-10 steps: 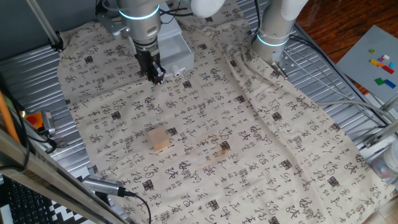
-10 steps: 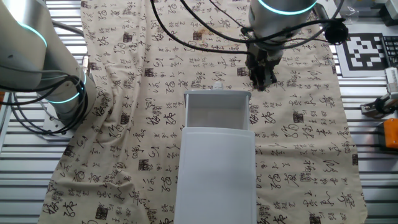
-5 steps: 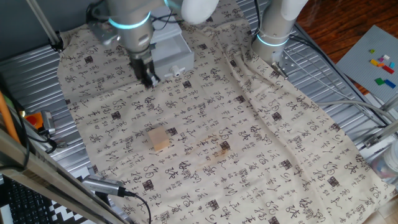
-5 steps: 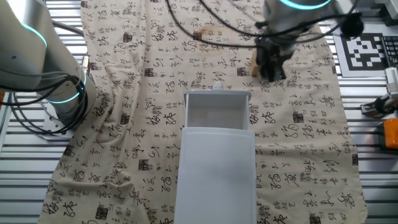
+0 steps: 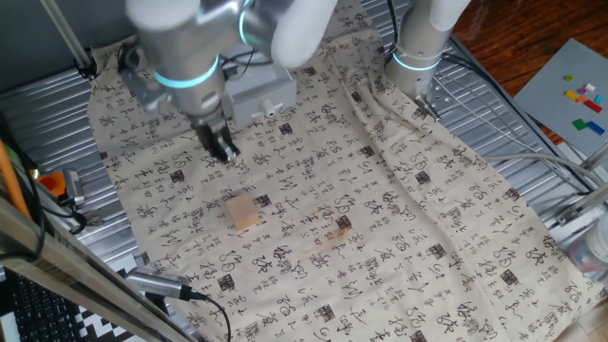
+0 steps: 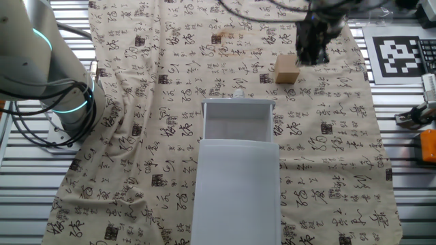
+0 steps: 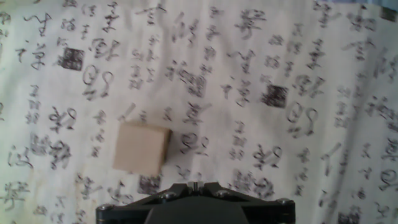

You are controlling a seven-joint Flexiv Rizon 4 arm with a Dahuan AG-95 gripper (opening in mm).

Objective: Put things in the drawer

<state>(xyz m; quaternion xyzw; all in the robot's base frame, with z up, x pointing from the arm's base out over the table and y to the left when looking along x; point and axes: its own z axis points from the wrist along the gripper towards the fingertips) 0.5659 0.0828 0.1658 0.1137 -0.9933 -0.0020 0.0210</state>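
Wooden cube [image 5: 242,212], small, light tan and plain-faced, sits alone on the cream cloth printed with black calligraphy characters [image 5: 313,190] that drapes the desk, and nothing is touching it. Up and to the left of it in one fixed view hangs the dark two-finger gripper [image 5: 224,149], above the cloth and clear of the cube, just in front of the white plastic drawer unit [image 5: 255,90] at the far edge. The fingers are pressed together. Right of the cube lies a flat orange-brown stain [image 5: 334,231] on the cloth.

Over to the other fixed view: a second silver arm base with a glowing teal ring [image 6: 58,88] stands at the left, the drawer [image 6: 236,170] holds the centre with its tray pulled out toward the cube and its round knob [image 6: 238,94] at the front, then comes the cube [image 6: 287,69] just beyond the tray, and the gripper [image 6: 313,51] hangs just right of it, not in contact.

Hand view: the cube [image 7: 141,147] lies lower left, with the two dark gripper fingers showing closed together at the bottom edge.
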